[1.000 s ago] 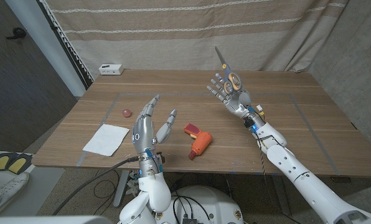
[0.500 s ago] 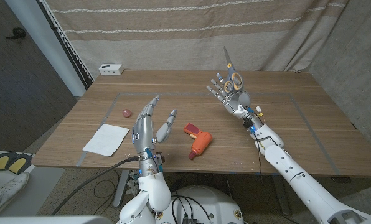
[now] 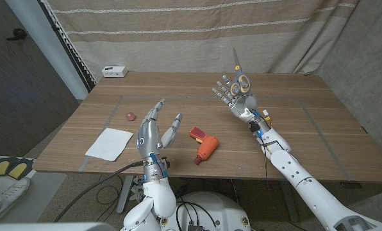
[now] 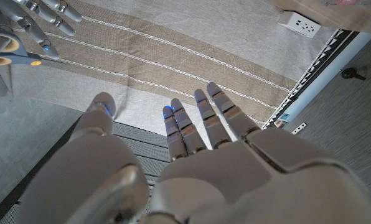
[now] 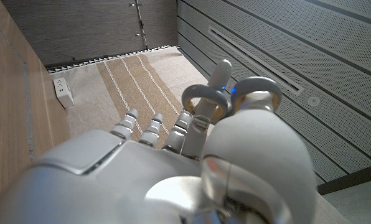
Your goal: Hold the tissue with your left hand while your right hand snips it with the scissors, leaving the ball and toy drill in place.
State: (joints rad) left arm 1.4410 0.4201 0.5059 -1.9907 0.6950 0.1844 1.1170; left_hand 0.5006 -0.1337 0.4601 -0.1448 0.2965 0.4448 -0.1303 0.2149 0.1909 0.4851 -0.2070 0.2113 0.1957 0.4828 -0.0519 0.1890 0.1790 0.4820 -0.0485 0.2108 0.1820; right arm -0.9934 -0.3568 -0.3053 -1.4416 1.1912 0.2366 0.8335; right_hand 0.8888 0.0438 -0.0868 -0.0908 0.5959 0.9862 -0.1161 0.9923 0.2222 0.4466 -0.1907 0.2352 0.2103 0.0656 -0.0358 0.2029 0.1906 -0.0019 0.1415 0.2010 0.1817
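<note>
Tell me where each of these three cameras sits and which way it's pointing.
Head view: fixed on the head, looking down at the wooden table; both arms show, with the left hand raised open.
Left wrist view: on the left wrist, looking along its own hand towards the striped beige curtain.
Right wrist view: on the right wrist, behind the right hand.
Shared: all three show the grey-handled metal scissors that the right hand holds.

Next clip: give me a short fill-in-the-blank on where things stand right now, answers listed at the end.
1. The right hand, raised above the table, holds the ____.
2. The tissue lies flat near the table's ____ front corner, untouched.
3. The left hand is open and holds ____.
4. The toy drill lies between the two ____.

Missing words: scissors; left; nothing; hands
</note>
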